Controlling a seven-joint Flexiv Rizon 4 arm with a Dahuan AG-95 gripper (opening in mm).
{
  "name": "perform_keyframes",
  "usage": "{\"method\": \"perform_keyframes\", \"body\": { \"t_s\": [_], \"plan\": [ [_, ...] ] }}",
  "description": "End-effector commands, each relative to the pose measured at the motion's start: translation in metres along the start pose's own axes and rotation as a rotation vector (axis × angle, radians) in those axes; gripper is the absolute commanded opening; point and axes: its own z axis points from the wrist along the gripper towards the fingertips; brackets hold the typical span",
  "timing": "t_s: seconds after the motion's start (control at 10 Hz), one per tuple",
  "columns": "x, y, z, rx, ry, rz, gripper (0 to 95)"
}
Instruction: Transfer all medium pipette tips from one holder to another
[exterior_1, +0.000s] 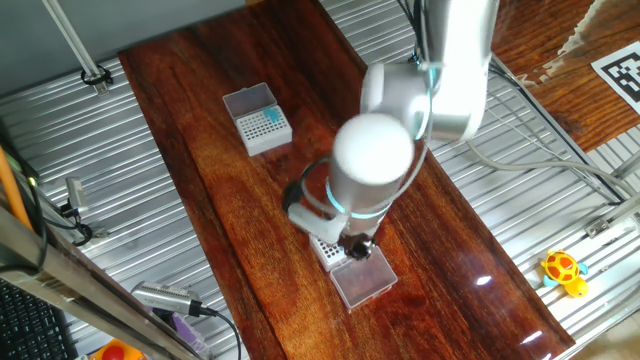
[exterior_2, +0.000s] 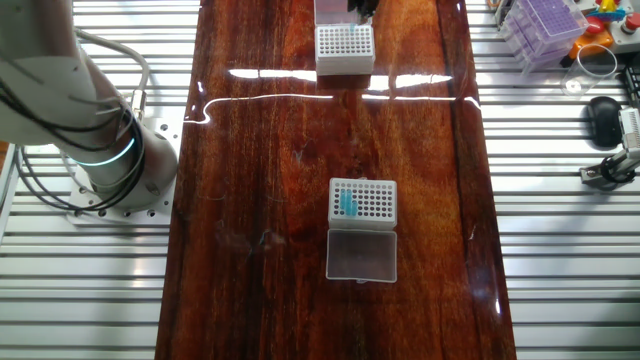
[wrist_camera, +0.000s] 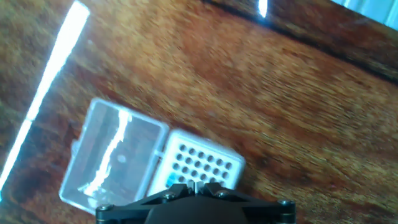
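Several medium pipette tips (exterior_2: 347, 205) stand as a teal cluster at the left of one white holder (exterior_2: 362, 199), whose clear lid (exterior_2: 361, 255) lies open. The same holder (exterior_1: 266, 124) sits far from the arm in the one fixed view. My gripper (wrist_camera: 196, 186) hovers low over the second white holder (wrist_camera: 205, 165), beside its open lid (wrist_camera: 115, 158). The pads are slightly apart. A small blue spot (wrist_camera: 172, 178) shows in this holder just left of the fingertips; I cannot tell whether it is a tip in a hole. The arm hides part of this holder (exterior_1: 326, 250).
The holders stand on a dark wooden board (exterior_2: 270, 150) flanked by ribbed metal surfaces (exterior_2: 570, 260). A purple rack (exterior_2: 545, 22) and a black object (exterior_2: 603, 115) lie off the board to one side. The robot base (exterior_2: 105, 165) stands on the other side.
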Motion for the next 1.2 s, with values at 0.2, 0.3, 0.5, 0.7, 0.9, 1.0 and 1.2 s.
{"method": "perform_keyframes", "body": {
  "t_s": [0.2, 0.3, 0.5, 0.7, 0.9, 1.0, 1.2],
  "plan": [
    [0.005, 0.000, -0.001, -0.082, -0.015, -0.027, 38.0],
    [0.006, -0.002, -0.001, -0.082, -0.016, -0.030, 38.0],
    [0.009, -0.007, 0.004, -0.085, -0.019, -0.040, 38.0],
    [0.011, -0.007, 0.008, -0.081, -0.017, -0.041, 19.0],
    [0.015, -0.006, 0.011, -0.078, -0.016, -0.037, 19.0],
    [0.017, -0.005, 0.013, -0.074, -0.016, -0.037, 19.0],
    [0.019, -0.005, 0.016, -0.072, -0.021, -0.038, 19.0]
  ]
}}
